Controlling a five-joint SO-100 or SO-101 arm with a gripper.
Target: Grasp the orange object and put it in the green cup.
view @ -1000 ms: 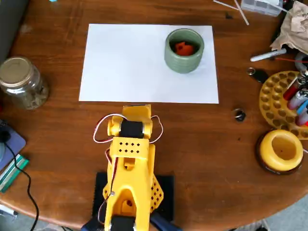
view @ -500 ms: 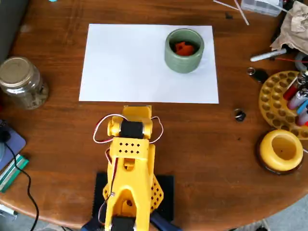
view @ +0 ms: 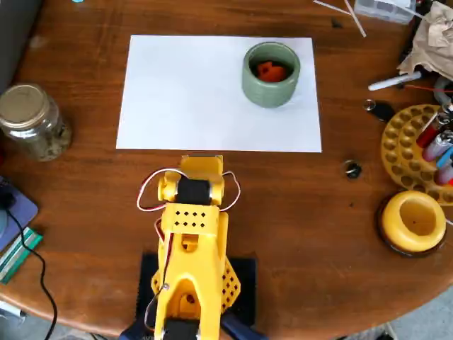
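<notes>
**Orange object rests in green cup as arm sits folded**

Orange object (view: 270, 70) lies inside the green cup (view: 271, 91), which stands on a white sheet of paper (view: 191, 92) on the wooden desk (view: 311, 205), in the overhead view. The yellow arm (view: 191, 234) is folded back near its base, well short of the cup, which sits ahead of it and off to the right of the view. The tool itself is hidden beneath the arm, so whether its jaws are wide or narrow cannot be told. By this evidence the placing step looks complete, and no further move appears needed beyond staying clear. Nothing visibly differs from half a second ago: arm, cup and object hold the same positions.
</notes>
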